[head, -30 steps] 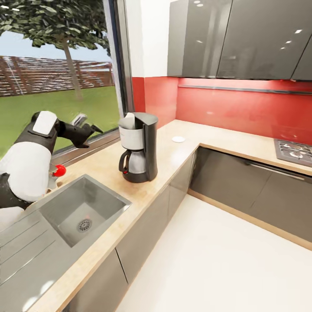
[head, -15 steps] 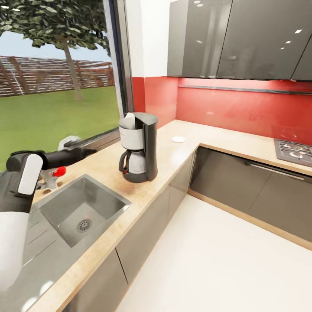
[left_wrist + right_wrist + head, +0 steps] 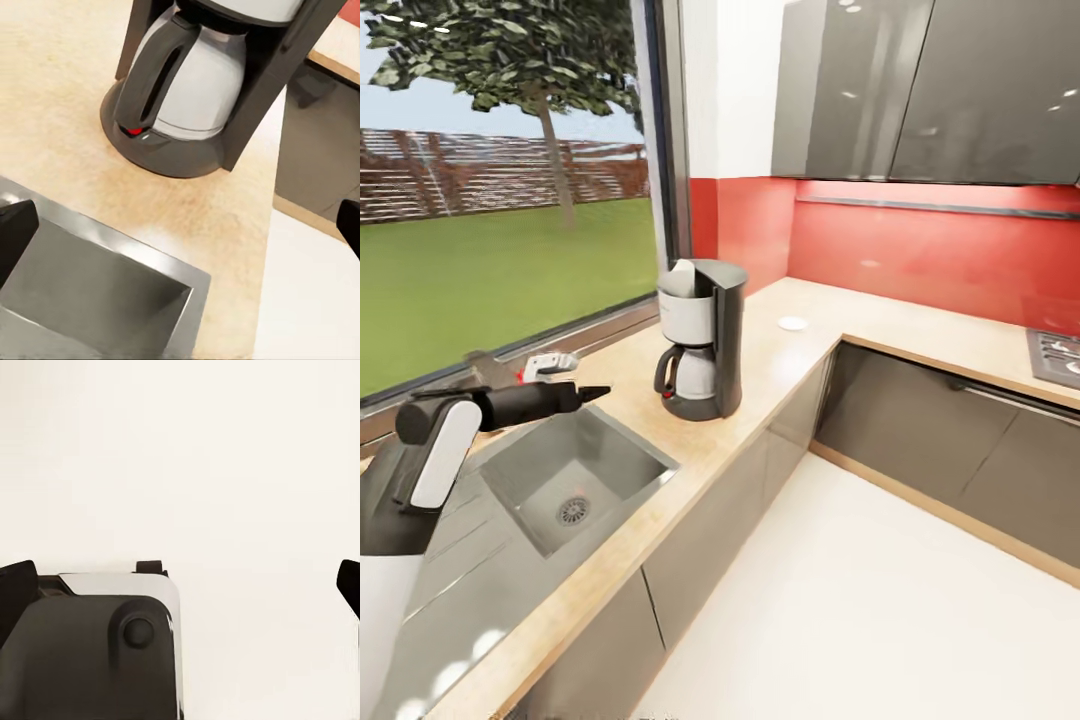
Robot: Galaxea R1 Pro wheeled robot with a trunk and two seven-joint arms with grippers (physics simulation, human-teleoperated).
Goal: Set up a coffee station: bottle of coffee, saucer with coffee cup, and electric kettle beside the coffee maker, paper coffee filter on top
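Observation:
The black and silver coffee maker (image 3: 700,340) stands on the beige countertop (image 3: 760,370), its carafe handle facing the sink. A white pointed piece (image 3: 682,277), which looks like a paper filter, sits at its top. Farther back in the corner a small white disc (image 3: 792,323) like a saucer lies on the counter. My left gripper (image 3: 596,393) is stretched out over the sink, apart from the coffee maker (image 3: 187,82) and pointing toward it, open and empty. My right gripper (image 3: 180,585) is open over pale floor, with nothing between its fingers.
A steel sink (image 3: 575,480) is set in the counter under my left arm, with a red-handled faucet (image 3: 547,365) behind it by the window. A hob (image 3: 1055,355) lies at the far right. Grey cabinets hang above the red backsplash. Open floor (image 3: 860,600) lies right of the counter.
My left arm has come down from the window and now reaches forward over the sink toward the coffee maker. The camera has shifted, sliding the whole scene a little to the right.

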